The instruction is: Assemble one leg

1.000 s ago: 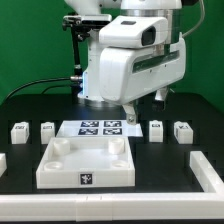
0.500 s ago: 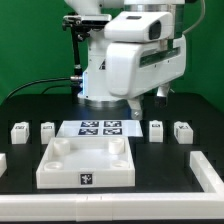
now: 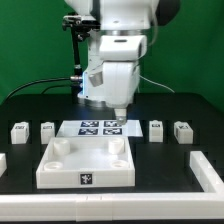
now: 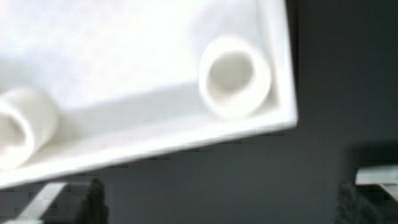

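Swinging round in the last second, the arm (image 3: pixel 117 70) now hangs its pincer (image 3: pixel 115 119) low over the marker board (image 3: pixel 90 128); it's open. Nearest small white tagged plastic leg (image 3: pixel 155 129) sits on the black counter (image 3: pixel 160 168) beside the pincer, apart from it, so pickup's yet to come, I reckon.

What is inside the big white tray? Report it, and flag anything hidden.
The tray holds only its own round corner sockets; the legs stand outside it. Its near wall hides the front strip of its floor.
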### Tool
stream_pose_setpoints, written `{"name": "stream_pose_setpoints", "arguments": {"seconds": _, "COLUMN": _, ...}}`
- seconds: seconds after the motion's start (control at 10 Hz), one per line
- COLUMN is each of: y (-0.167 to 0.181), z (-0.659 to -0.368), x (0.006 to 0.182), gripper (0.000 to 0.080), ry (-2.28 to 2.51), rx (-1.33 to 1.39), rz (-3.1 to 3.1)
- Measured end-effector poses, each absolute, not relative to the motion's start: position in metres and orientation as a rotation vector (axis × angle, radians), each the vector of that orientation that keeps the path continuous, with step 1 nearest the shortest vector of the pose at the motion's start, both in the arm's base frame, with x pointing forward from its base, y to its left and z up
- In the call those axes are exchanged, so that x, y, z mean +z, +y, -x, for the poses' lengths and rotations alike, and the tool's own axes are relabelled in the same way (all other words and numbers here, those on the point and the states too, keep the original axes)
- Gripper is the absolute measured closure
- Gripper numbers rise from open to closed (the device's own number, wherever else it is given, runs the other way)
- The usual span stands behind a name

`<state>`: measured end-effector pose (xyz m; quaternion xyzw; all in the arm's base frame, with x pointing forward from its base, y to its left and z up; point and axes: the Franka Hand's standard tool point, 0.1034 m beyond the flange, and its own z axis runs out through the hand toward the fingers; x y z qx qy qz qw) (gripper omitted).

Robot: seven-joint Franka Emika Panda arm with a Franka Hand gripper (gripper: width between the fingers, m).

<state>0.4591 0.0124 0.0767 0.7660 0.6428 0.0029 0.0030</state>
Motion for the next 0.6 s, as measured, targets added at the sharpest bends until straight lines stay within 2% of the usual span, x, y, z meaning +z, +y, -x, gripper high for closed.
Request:
{"name": "stream_pose_setpoints", "arguments": {"seconds": 0.4, "y": 0.007, "z": -0.459, "x": 0.076, "gripper": 0.0150, "ry": 2.002, "rx": 0.006, "rz": -2.414}}
{"name": "stream_pose_setpoints", "arguments": {"seconds": 0.6, "y": -0.011, "z": -0.451, "x": 0.067, "gripper": 0.0150, "ry": 2.200, "rx": 0.048, "rz": -2.199}}
